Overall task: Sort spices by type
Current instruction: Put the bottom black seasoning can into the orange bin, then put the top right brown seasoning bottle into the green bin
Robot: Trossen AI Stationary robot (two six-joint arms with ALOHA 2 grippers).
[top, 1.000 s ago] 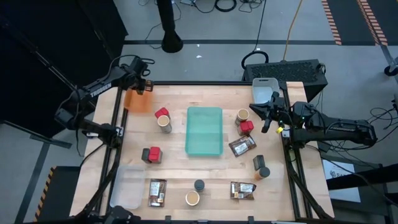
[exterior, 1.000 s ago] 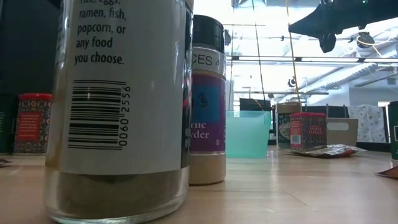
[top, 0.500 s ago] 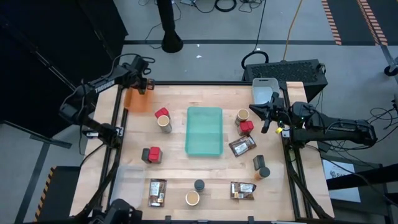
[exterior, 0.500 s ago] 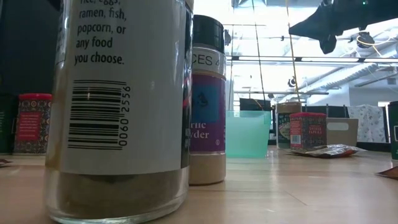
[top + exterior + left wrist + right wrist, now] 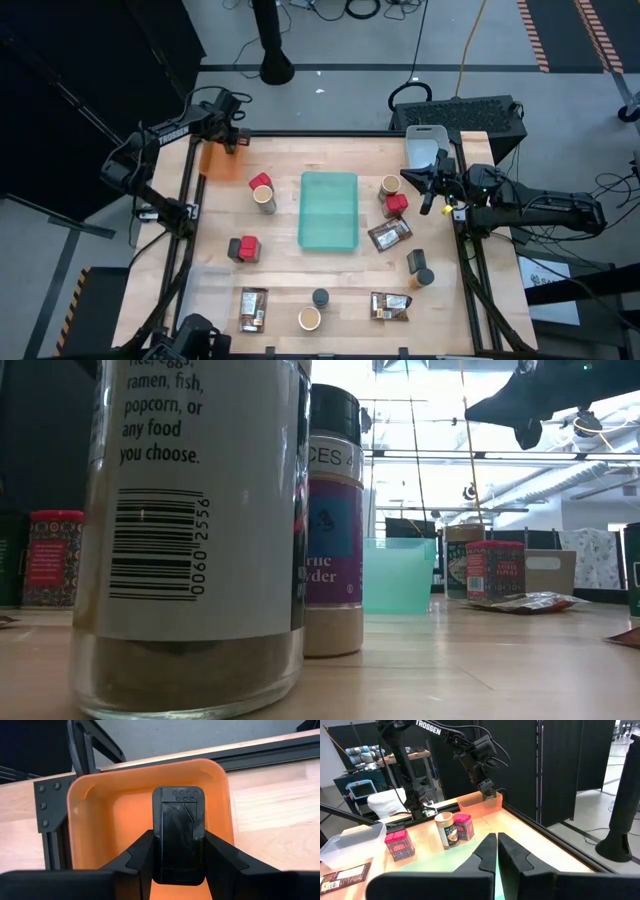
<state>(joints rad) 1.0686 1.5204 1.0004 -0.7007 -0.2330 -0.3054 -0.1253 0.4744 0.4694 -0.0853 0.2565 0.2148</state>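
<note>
Two arms are working at the wooden table point(image 5: 350, 280). The left gripper point(image 5: 228, 137) is hanging over the orange bin point(image 5: 100, 820) at the far left corner, and its fingers point(image 5: 142, 857) are gripping a small black jar point(image 5: 178, 832) held above the bin floor. The right gripper point(image 5: 428, 188) is waiting near the right edge beside the pale blue bin point(image 5: 425, 140), with its fingers pressed together and holding nothing. Other spices are lying around the teal tray point(image 5: 329, 210): red boxes point(image 5: 246, 248), tan jars point(image 5: 265, 198) and brown packets point(image 5: 253, 309).
</note>
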